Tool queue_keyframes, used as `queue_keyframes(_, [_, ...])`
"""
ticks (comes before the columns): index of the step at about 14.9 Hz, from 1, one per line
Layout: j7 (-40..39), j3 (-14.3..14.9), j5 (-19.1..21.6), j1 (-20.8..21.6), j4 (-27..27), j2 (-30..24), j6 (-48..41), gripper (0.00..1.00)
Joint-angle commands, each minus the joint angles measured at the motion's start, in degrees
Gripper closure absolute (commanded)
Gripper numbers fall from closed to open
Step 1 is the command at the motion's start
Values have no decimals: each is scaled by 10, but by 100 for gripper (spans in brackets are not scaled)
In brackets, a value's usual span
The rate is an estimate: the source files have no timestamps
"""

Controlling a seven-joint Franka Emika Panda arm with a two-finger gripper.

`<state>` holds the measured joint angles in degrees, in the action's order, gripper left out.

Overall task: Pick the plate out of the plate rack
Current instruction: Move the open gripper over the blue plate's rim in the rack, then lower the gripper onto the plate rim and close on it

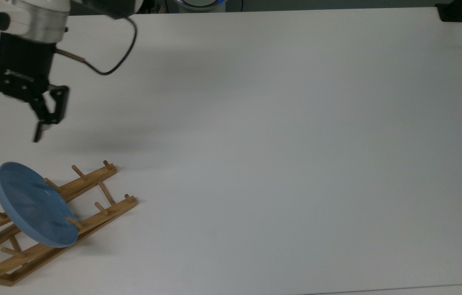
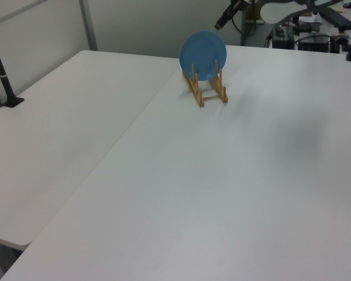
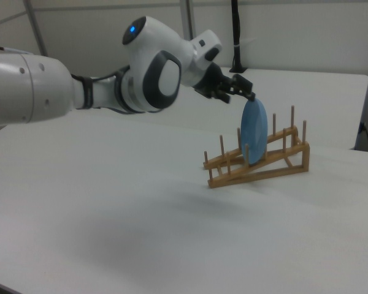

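Blue plate [image 1: 34, 203] stood on edge in the rack [image 1: 91, 191] — empty, wide-open fingers [image 1: 10, 125] hovered apart, toward the top view's upper edge.

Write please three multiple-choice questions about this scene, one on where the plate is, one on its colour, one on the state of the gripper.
1. Where is the plate?
A. flat on the table
B. standing on edge in the plate rack
C. held in the gripper

2. What colour is the plate?
A. blue
B. red
C. white

3. How are the fingers of the gripper?
A. shut on the plate
B. shut on nothing
C. open, holding nothing

Answers: 1 B, it stands between the pegs of the rack; 2 A, its whole face is blue; 3 C, in the top view the fingers are spread apart above the table, short of the plate.
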<state>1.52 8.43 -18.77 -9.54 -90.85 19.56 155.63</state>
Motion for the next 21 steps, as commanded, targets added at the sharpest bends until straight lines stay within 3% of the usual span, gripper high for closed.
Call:
queue_keyframes(1, [-7, 11, -84, -21, 11, 24, 31, 40])
queue_keyframes(5, [-5, 11, -93, -25, 12, 64, 60, 60])
queue_keyframes(13, [-2, 11, -92, -37, 59, 127, 91, 68])
queue_keyframes(14, [-1, 11, -91, -40, 60, 127, 97, 78])
queue_keyframes(21, [23, 6, -87, -33, 64, 116, 96, 77])
